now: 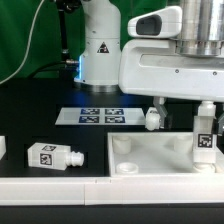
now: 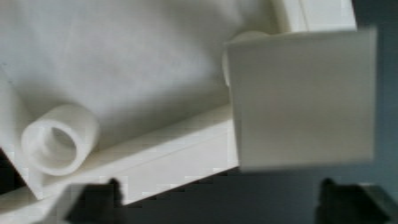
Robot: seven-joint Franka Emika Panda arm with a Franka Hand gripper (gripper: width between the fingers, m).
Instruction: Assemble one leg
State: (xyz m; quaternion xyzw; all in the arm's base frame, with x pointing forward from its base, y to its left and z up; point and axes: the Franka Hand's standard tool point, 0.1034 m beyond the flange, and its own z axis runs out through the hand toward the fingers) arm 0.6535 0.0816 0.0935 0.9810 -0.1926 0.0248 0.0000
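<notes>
The leg stands upright at the corner of the tabletop on the exterior view's right. It seems to be set in a corner hole so it can be twisted tight. The gripper hangs close by, its jaws spread and holding nothing, probably placed to close on the leg. A spare leg lies beside the tabletop, out of the way.

Exterior view: desk free at tabletop's 9 o'clock save lying leg; upright leg blocks 3 o'clock corner; small white piece at 12, possibly another leg.
</notes>
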